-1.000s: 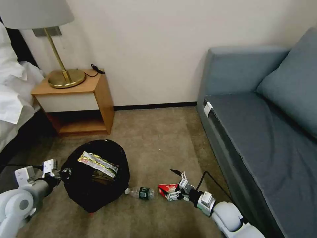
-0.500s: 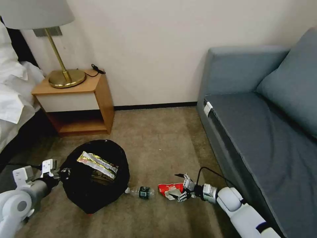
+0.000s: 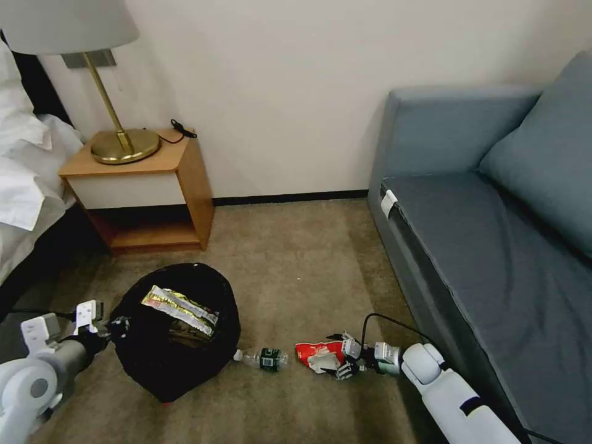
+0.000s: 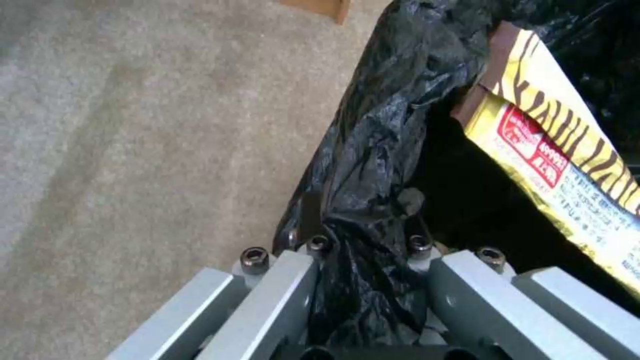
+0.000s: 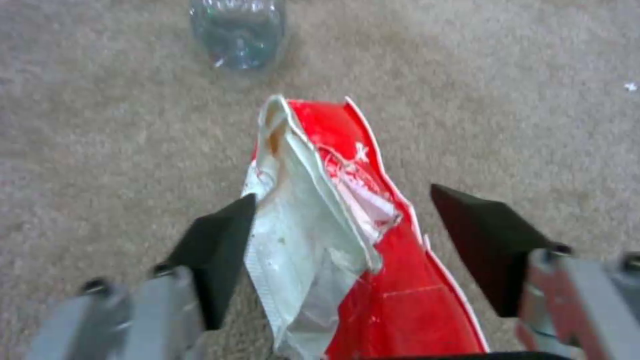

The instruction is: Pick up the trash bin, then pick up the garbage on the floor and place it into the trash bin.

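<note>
The trash bin (image 3: 176, 364), round and lined with a crinkled black bag, sits on the carpet at the left. My left gripper (image 3: 117, 325) is shut on its near-left rim; in the left wrist view the gripper (image 4: 363, 242) pinches the black bag of the bin (image 4: 387, 125). A yellow-silver snack wrapper (image 3: 179, 306) (image 4: 560, 170) lies inside the bin. On the floor to its right lie a clear bottle (image 3: 262, 358) (image 5: 237, 30) and a red-and-white wrapper (image 3: 316, 355) (image 5: 347, 200). My right gripper (image 3: 341, 362) (image 5: 343, 220) is open at floor level, its black fingertips (image 5: 220, 245) on either side of that wrapper.
A wooden nightstand (image 3: 148, 179) with a brass lamp (image 3: 120, 145) stands against the wall at the back left, beside a bed (image 3: 24, 179). A blue-grey sofa (image 3: 493, 246) runs along the right, close to my right arm. Bare carpet (image 3: 296, 265) lies between them.
My right gripper has dropped lower and levelled out near the floor, now straddling the red-and-white wrapper. The left gripper and bin have shifted only slightly.
</note>
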